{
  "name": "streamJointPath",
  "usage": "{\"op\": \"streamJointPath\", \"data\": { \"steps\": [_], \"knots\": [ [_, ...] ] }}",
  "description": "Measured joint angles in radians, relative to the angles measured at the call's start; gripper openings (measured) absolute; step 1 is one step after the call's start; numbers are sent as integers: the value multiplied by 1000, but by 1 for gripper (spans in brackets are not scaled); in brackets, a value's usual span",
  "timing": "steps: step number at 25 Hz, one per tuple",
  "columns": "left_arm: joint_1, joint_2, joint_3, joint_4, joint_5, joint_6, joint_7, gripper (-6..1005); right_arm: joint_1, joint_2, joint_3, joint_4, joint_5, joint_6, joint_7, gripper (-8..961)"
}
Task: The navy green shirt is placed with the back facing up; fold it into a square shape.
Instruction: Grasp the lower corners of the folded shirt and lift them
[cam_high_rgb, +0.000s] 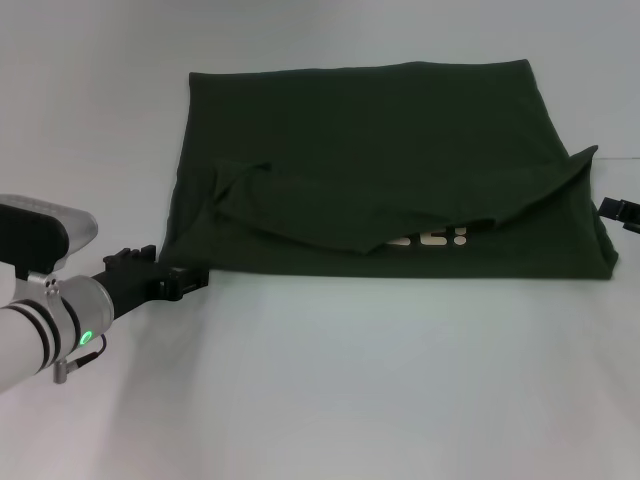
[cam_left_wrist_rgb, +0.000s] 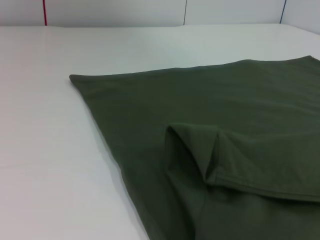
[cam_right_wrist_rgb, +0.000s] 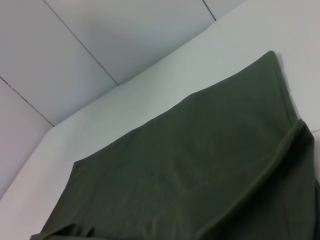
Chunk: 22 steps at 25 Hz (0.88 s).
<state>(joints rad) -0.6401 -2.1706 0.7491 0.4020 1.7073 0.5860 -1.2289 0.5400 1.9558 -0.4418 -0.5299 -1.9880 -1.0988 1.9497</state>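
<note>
the navy green shirt (cam_high_rgb: 390, 160) is lying spread on the white table (cam_high_rgb: 330, 380) as a wide, roughly rectangular slab of dark olive knit. it's already partly folded: a sleeve-like flap is lying doubled over the middle, giving a curved, hemmed edge that's running across the cloth, with a small puckered fold at the end nearer the left gripper. the same flap is showing in the left wrist view as a raised tuck with a stitched hem on the shirt (cam_left_wrist_rgb: 210, 130), and in the right wrist view the shirt (cam_right_wrist_rgb: 190, 175) is showing a long thick folded ridge along one side.

there's a bit of pale print peeking out from under the flap, close to the near edge. only a few letter bits and what looks like an exclamation mark are showing, so i can't read it.

the left gripper (cam_high_rgb: 183, 281) is sitting right at the shirt's near corner, with the whole garment stretching away beyond it and off toward the other arm. its black fingers are touching the corner hem, but i can't tell whether they're pinching it or just resting open beside it.

the right gripper (cam_high_rgb: 622, 212) is barely poking in at the opposite side, just beside the shirt's edge. can't tell its finger state.
</note>
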Motion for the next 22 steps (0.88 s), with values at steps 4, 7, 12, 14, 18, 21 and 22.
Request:
{"op": "streamJointPath", "data": {
  "steps": [4, 7, 12, 14, 18, 21, 22],
  "knots": [
    [2, 0, 2, -5, 0, 0, 8, 883, 1, 1, 0, 1, 0, 2, 0, 628],
    [1, 0, 2, -10, 0, 0, 13, 882, 2, 2, 0, 1, 0, 2, 0, 628],
    [-1, 0, 4, -14, 0, 0, 21, 882, 3, 7, 0, 1, 0, 2, -1, 628],
    [-1, -1, 6, -14, 0, 0, 24, 882, 2, 9, 0, 1, 0, 2, -1, 628],
    [-3, -2, 9, -14, 0, 0, 24, 883, 1, 10, 0, 1, 0, 2, -1, 628],
    [-5, -2, 10, -14, 0, 0, 24, 883, 0, 10, 0, 1, 0, 2, -1, 627],
    [-6, -1, 10, -14, 0, 0, 25, 883, 0, 11, 0, 1, 0, 2, -1, 627]
  ]
}}
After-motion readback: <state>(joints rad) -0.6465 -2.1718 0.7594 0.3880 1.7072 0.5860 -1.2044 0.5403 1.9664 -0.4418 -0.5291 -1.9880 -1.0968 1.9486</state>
